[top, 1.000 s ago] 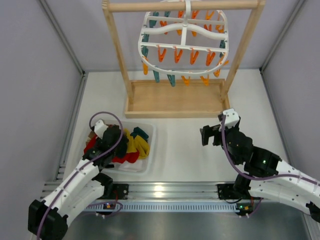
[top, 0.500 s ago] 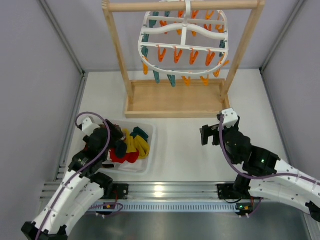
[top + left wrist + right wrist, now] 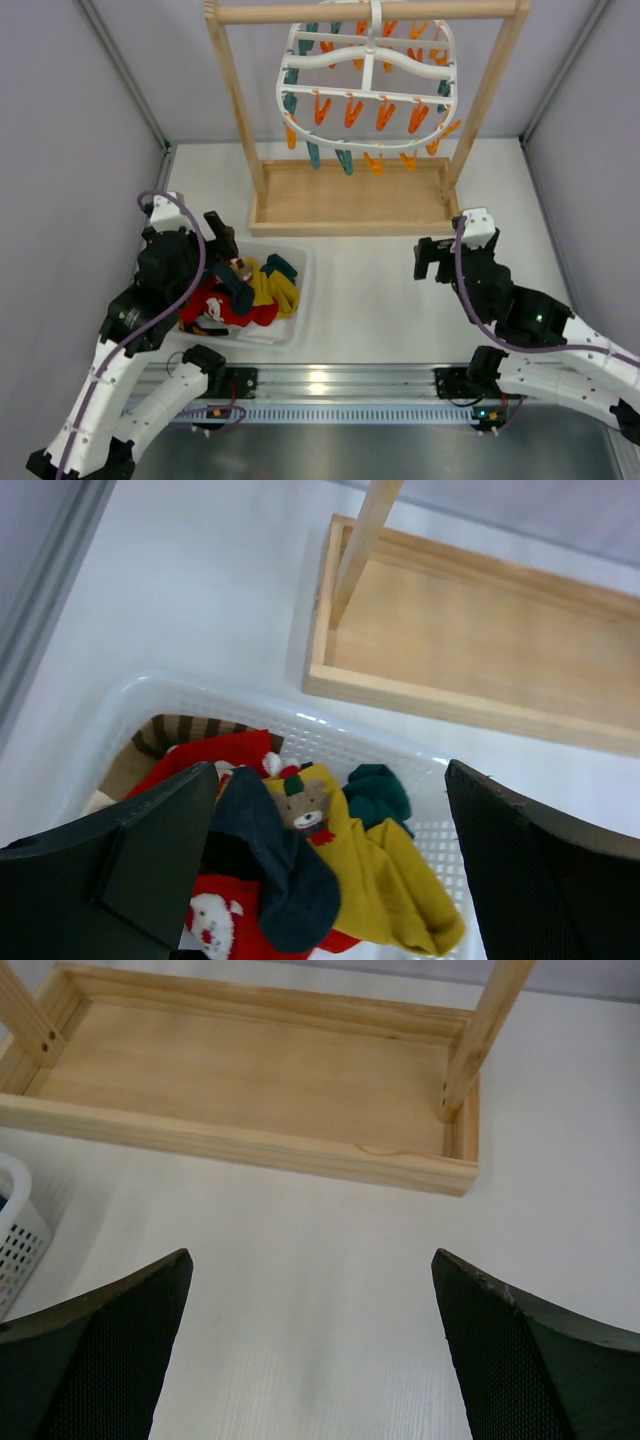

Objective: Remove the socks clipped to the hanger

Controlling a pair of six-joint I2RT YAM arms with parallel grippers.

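With jaws spread wide and empty, the left gripper (image 3: 330,770) hovers over the basket (image 3: 330,725) holding the heaped socks (image 3: 370,870), the right gripper (image 3: 310,1255) sits nearer the wooden rack (image 3: 350,195), and the hanger (image 3: 372,47) beyond shows only clips, so I judge rising straight, clear of the pile, wisest.

No legible text, labels, brand marks or numbers in any view, only picture motifs without lettering on the socks (image 3: 300,880), a small bear on the mustard sock (image 3: 385,880), a white-bearded face on the red sock (image 3: 215,895)
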